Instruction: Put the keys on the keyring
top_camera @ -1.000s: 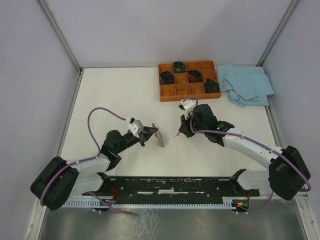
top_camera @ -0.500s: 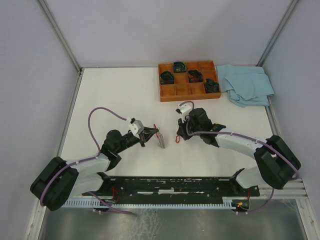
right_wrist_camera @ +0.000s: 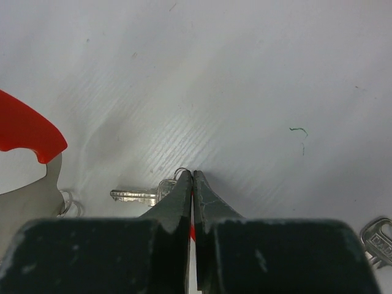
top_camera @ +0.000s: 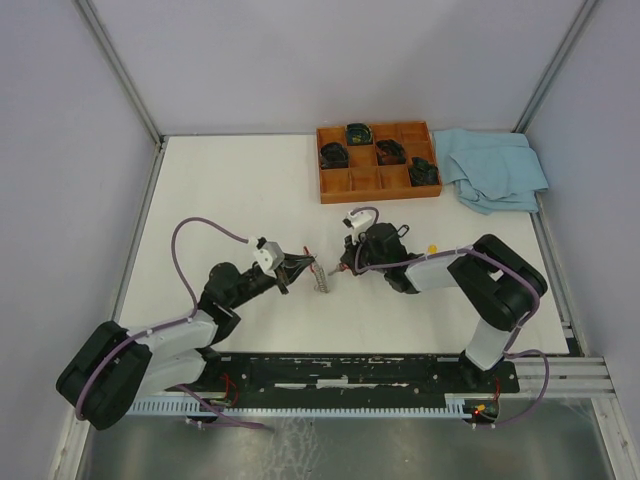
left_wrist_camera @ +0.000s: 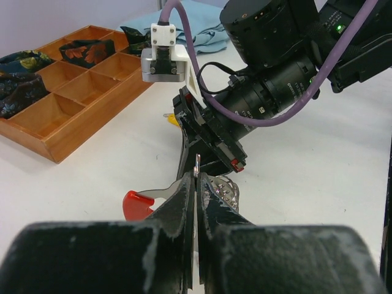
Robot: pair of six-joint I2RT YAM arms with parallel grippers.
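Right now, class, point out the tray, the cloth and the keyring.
tray [top_camera: 341, 184], top view, empty compartment.
cloth [top_camera: 495, 168], top view, its middle.
keyring [right_wrist_camera: 24, 130], right wrist view, its red band.

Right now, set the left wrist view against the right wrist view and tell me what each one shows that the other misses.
Only the left wrist view: the wooden tray, the blue cloth, the right arm, and the left gripper shut on the keyring.
Only the right wrist view: a silver key at the lower right edge, and a green thread.
Both: the keyring's red band and the white table.
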